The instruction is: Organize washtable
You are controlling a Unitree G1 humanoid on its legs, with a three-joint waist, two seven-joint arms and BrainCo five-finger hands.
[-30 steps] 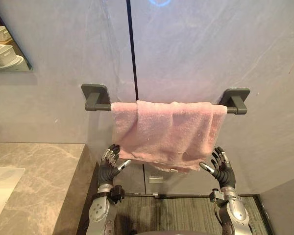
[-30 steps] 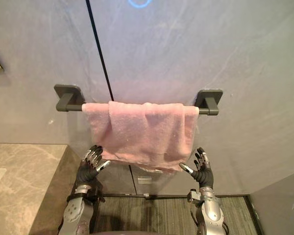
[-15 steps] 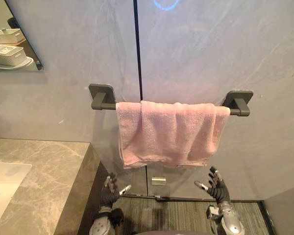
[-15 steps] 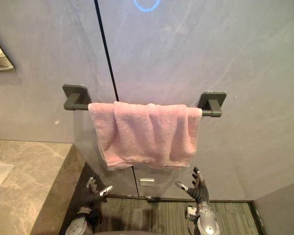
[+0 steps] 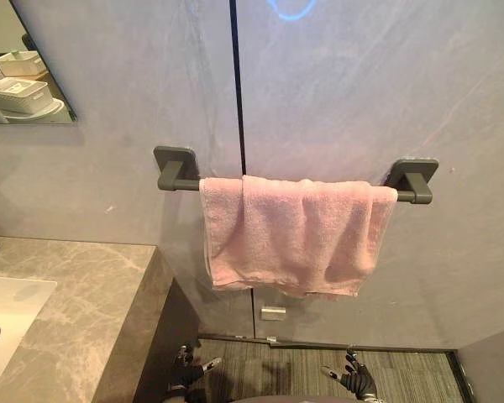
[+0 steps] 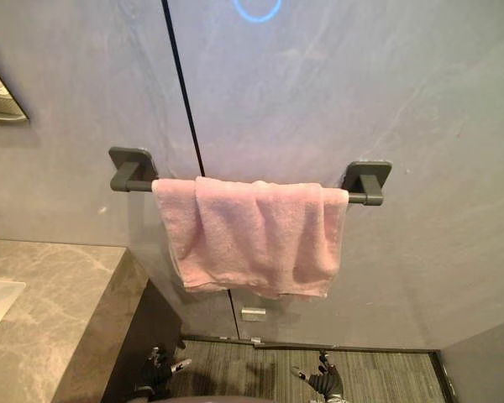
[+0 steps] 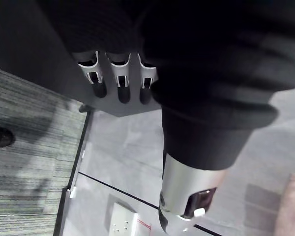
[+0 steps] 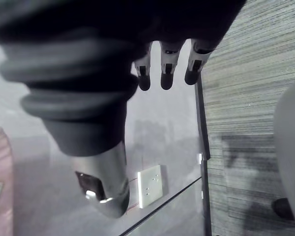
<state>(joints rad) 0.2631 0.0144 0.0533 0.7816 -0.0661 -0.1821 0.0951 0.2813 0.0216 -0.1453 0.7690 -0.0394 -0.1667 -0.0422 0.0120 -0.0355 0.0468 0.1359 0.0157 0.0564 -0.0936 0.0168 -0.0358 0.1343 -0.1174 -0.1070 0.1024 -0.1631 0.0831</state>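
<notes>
Pink towel hides most of the bar; left robot hand and right robot hand spread, wrists cropped.

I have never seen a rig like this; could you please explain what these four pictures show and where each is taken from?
This is a two-legged humanoid robot whose two arms end in fingered hands. The two wide pictures come from a stereo camera in its head, facing a grey wall. The two dark close-ups come from cameras on its wrists, looking along each hand. A pink towel is draped over a dark towel bar on that wall. To the left stands a marble counter with a white sink. The left hand and the right hand are low near the floor, fingers open, holding nothing.
</notes>
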